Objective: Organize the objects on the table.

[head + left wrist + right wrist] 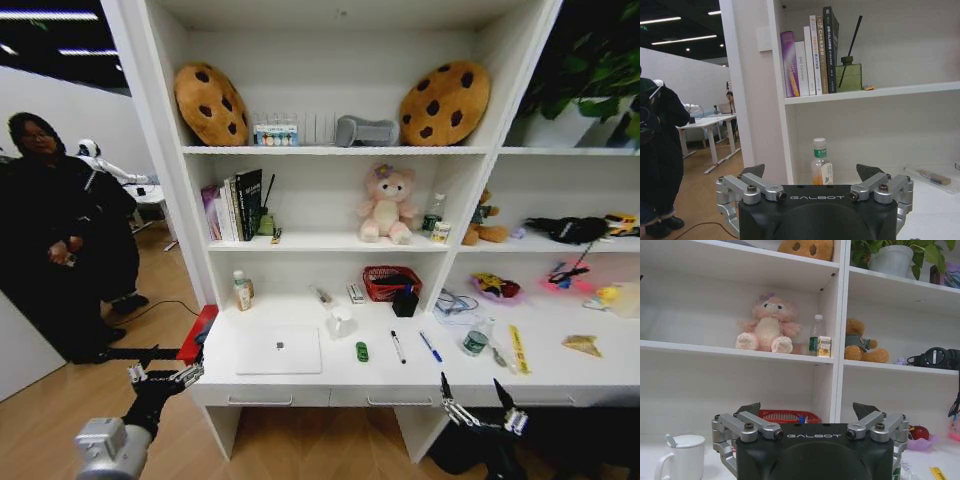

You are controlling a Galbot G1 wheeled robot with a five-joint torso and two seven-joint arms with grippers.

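Long white desk with shallow metal-handled drawers: work surface beneath the shelving, judged the area to be tidied. Slim silver laptop, lid closed and logo up, lies flat at 9 o'clock on the desktop. Red mesh basket, at 12 o'clock against the back wall, holds a few dark items too small to identify. Left gripper, jaws spread wide and empty, hangs off the desk's 8 o'clock corner. Right gripper, likewise wide and empty, hangs below the front edge at 5 o'clock; both are judged to be held back, ready to approach. Blue pen, black marker and tiny green toy car lie apart in a loose row right of the laptop, none yet gathered.
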